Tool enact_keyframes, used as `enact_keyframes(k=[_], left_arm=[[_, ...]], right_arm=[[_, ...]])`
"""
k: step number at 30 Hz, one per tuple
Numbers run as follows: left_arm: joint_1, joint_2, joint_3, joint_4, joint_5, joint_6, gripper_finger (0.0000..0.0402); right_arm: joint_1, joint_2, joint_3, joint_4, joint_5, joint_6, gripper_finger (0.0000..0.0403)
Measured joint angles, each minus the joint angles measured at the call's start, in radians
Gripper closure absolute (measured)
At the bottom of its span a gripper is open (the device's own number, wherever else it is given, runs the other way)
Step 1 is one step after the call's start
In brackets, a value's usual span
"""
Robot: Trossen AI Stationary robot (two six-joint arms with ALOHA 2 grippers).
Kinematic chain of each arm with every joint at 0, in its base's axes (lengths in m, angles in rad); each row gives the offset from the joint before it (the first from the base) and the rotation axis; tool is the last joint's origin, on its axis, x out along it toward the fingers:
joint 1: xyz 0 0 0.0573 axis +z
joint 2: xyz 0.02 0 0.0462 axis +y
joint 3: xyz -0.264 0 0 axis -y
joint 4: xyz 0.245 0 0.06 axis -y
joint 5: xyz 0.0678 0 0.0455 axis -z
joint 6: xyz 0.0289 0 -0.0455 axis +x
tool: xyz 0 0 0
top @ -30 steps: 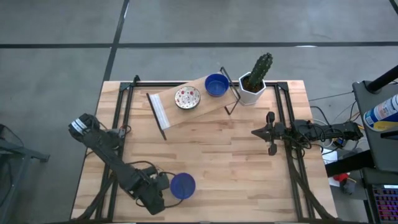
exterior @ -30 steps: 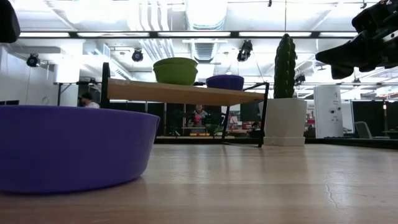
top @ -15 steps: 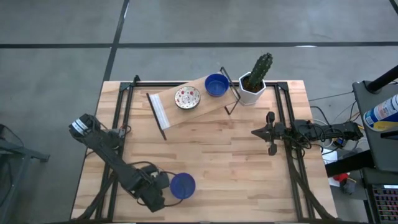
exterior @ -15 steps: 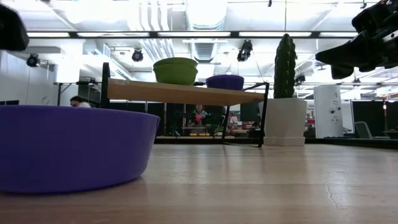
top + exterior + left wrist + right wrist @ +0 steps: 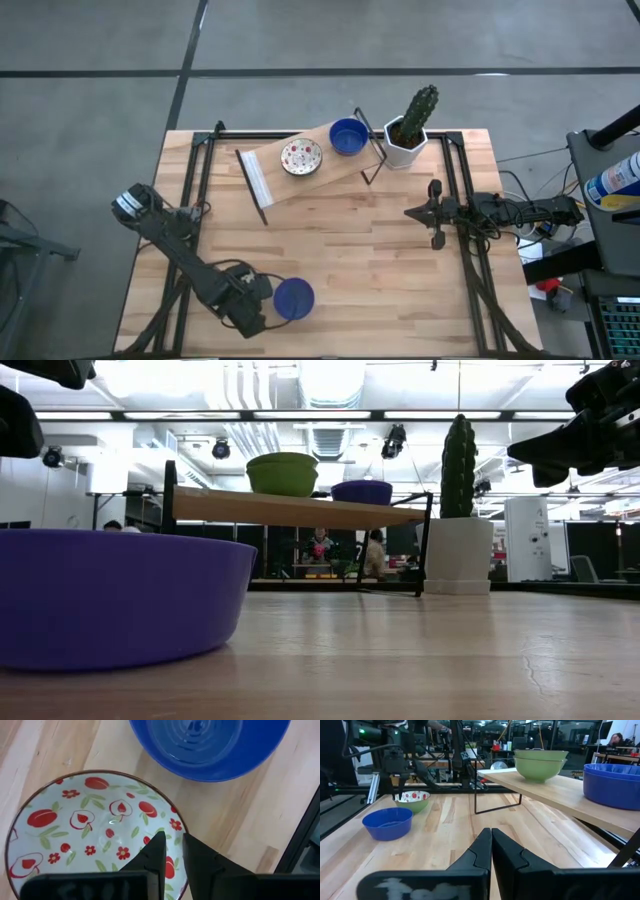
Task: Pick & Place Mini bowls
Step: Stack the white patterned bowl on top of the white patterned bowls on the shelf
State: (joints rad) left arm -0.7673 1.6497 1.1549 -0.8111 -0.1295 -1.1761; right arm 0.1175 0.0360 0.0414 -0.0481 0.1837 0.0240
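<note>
My left gripper (image 5: 256,306) is near the table's near left edge, part open above a cream-white mini bowl with a red-green pattern (image 5: 95,840), green outside (image 5: 413,800). The arm hides this bowl in the high view. A blue mini bowl (image 5: 293,298) rests on its base on the table beside it. A second patterned bowl (image 5: 301,156) and a second blue bowl (image 5: 348,136) stand on the wooden shelf (image 5: 275,172) at the far side. My right gripper (image 5: 432,213) waits shut at the right, above the table. My left gripper comes down toward the patterned bowl's rim (image 5: 176,822) on the side toward the blue bowl. The fingers come from above, pointing down. The bowl stays level on the table.
A white hexagonal pot with a cactus (image 5: 405,140) stands at the far right beside the shelf. The shelf stands on thin black legs (image 5: 424,545). Bare tabletop (image 5: 370,270) lies between the arms. People show far off in the room behind the table.
My left gripper has come down a little beside the blue bowl. The blue bowl and the bowls on the shelf have stayed in place.
</note>
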Motion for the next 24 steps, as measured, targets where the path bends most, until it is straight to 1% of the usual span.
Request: enact_keyframes(k=[6, 10, 19, 24], left_arm=[[0.0, -0.001, 0.01, 0.063, 0.001, -0.023, 0.0344], [0.0, -0.001, 0.009, 0.058, 0.025, -0.038, 0.0344], [0.005, -0.001, -0.008, 0.054, 0.015, -0.03, 0.0344], [0.006, -0.001, -0.042, 0.06, 0.016, -0.028, 0.0344]], right_arm=[[0.0, 0.0, 0.0, 0.0, 0.0, 0.001, 0.0394], [0.0, 0.0, 0.0, 0.0, 0.0, 0.001, 0.0394], [0.0, 0.0, 0.0, 0.0, 0.0, 0.001, 0.0394], [0.0, 0.0, 0.0, 0.0, 0.0, 0.001, 0.0394]])
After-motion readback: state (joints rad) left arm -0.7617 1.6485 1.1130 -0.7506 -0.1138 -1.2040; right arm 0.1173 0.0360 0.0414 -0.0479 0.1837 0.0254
